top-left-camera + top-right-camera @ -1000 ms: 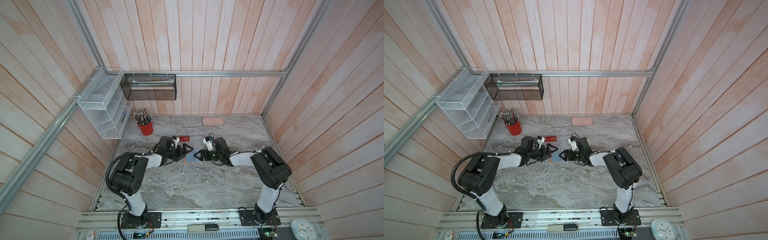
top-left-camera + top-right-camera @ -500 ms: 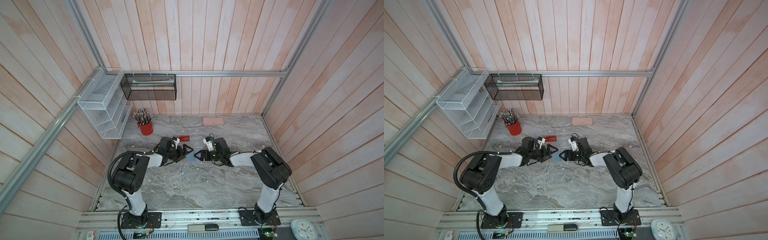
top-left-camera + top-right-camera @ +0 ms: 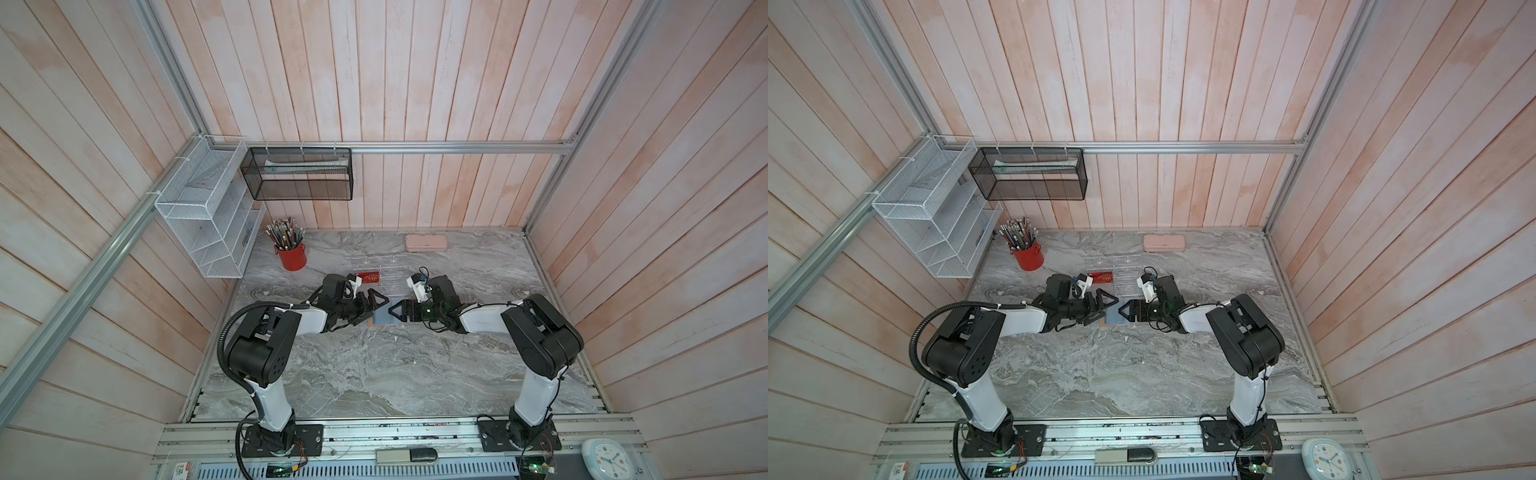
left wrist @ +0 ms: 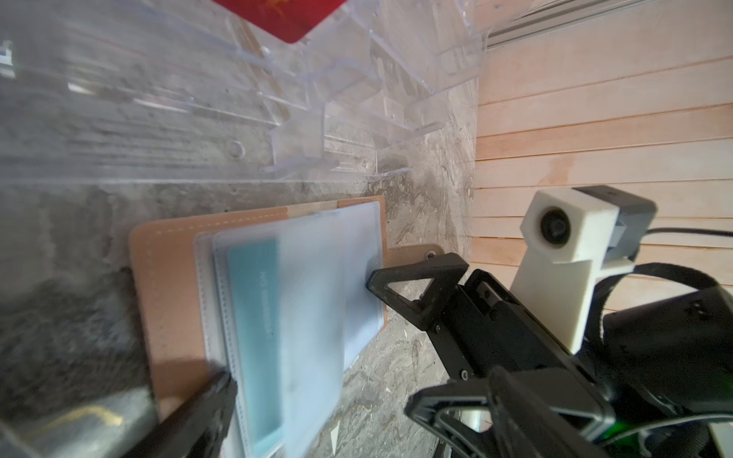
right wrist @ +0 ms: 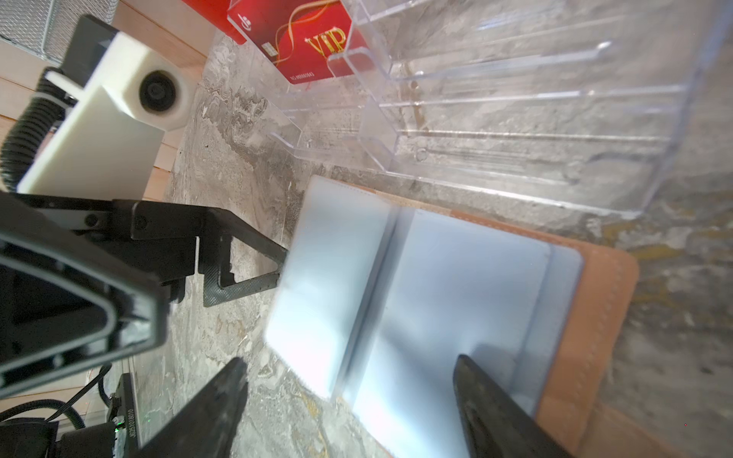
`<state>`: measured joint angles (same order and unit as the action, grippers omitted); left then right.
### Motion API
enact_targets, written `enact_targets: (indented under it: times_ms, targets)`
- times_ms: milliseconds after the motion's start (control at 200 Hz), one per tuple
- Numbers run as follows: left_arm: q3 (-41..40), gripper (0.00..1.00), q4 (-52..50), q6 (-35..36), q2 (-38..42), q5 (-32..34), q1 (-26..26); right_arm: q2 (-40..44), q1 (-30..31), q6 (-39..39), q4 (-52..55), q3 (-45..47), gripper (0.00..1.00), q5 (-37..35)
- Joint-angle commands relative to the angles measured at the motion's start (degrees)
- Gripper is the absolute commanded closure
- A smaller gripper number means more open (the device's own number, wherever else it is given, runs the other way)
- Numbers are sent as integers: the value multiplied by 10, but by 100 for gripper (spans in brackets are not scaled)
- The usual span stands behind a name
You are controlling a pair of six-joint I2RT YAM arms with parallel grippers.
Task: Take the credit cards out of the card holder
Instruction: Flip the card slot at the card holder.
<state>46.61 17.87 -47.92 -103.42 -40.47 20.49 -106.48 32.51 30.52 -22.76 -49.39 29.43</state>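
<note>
The tan card holder (image 3: 383, 319) (image 3: 1113, 319) lies open on the marble between both grippers. Its pale blue sleeves (image 5: 456, 285) are fanned out, and one sleeve page (image 4: 309, 317) stands blurred above the rest. A teal credit card (image 4: 254, 309) sits inside a sleeve. A red "VIP" credit card (image 5: 305, 47) (image 3: 369, 277) stands in the clear rack. My left gripper (image 3: 376, 307) (image 4: 357, 416) is open at the holder's left edge, one fingertip against a sleeve. My right gripper (image 3: 397, 312) (image 5: 353, 380) is open over the right edge, with one finger (image 5: 488, 396) above a sleeve.
The clear acrylic rack (image 3: 378, 270) stands just behind the holder. A red pencil cup (image 3: 292, 257) is at the back left and a pale pink case (image 3: 427, 242) by the back wall. A white wire shelf (image 3: 208, 216) and a black mesh basket (image 3: 297, 174) hang on the walls.
Both grippers stay open at the card holder. Only the left arm has shifted a little.
</note>
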Motion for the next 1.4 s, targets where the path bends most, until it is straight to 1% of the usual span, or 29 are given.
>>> enact_targets:
  times_ms: [0, 395, 620, 850, 965, 1130, 1330, 1395]
  targets:
    - [11, 0, 9, -2, 0, -8, 5, 1, -4, 9, 21, 14, 17, -1]
    - [22, 0, 5, -8, -1, -8, 5, 14, -9, 12, 19, 22, 17, 6]
    - [26, 0, 19, -20, -13, -12, 9, 53, -3, 16, 28, 38, 17, -22]
    - [27, 0, 22, -23, -16, -9, 16, 69, 25, 27, 42, 37, 17, -85]
    - [24, 0, 27, -26, -18, -9, 17, 70, 59, 36, 52, 26, 17, -153]
    - [24, 0, 38, -34, -22, -9, 21, 62, 93, 51, 45, 21, 17, -220]
    - [27, 0, 48, -41, -29, -10, 25, 57, 95, 64, 32, 28, 17, -243]
    - [27, 0, 50, -43, -29, -9, 26, 62, 90, 67, 21, 37, 18, -237]
